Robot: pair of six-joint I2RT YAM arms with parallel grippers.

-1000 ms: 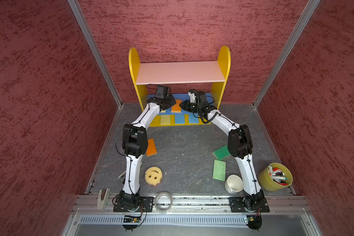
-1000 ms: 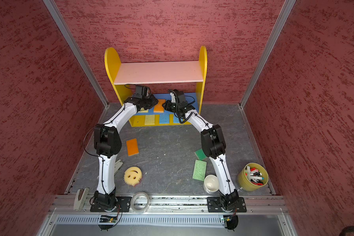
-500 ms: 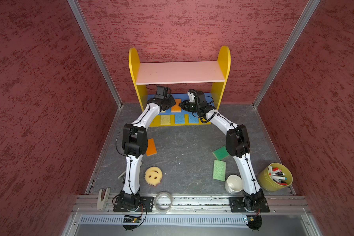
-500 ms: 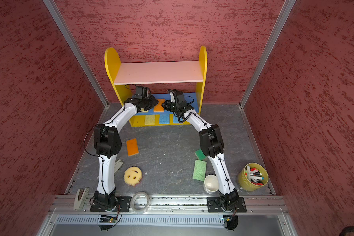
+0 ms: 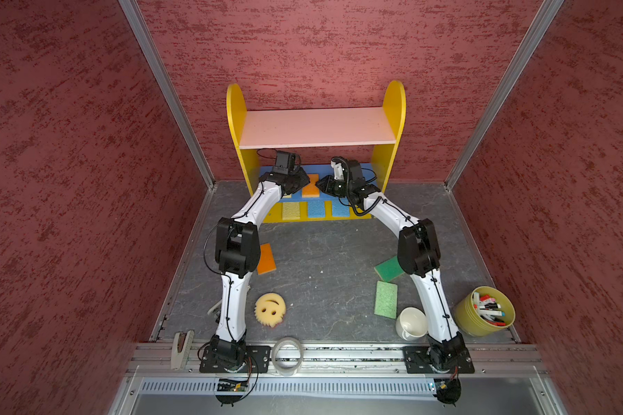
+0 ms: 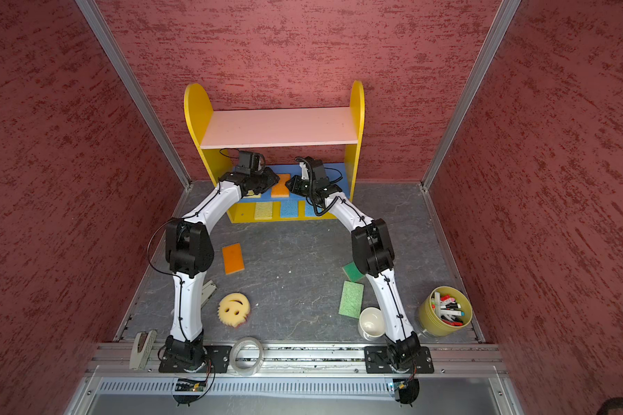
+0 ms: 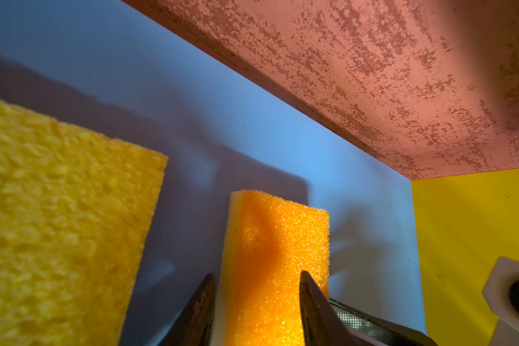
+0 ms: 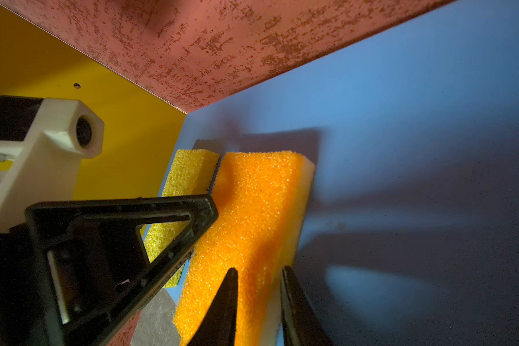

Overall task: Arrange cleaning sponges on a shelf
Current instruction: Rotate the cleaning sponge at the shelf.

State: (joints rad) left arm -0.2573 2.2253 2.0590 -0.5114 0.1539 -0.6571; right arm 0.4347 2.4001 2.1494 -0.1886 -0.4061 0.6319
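Shelf (image 5: 317, 127) stands at the back wall; both claws reach in under its pink board, over the blue board (image 7: 252, 119). Orange sponge (image 5: 310, 189) sits mid-width on the blue tier, between the two claws. Right claw (image 8: 258, 272) is part open at the sponge's white-backed edge. Left claw (image 7: 256, 278) has a finger on either side of the same sponge; cannot tell whether it grips or stands free. Yellow sponge (image 7: 57, 224) lies just beside it on the left arm's side. On the yellow base, a row: lower yellow sponge (image 5: 290, 210), blue sponge (image 5: 316, 208), second blue sponge (image 5: 340, 207). On the table: loose orange sponge (image 5: 266, 258) by the left arm, green sponge (image 5: 389, 268) and second green sponge (image 5: 386, 299) by the right arm, smiley sponge (image 5: 269, 309) near the front, mug (image 5: 412, 322) just beside the second green one
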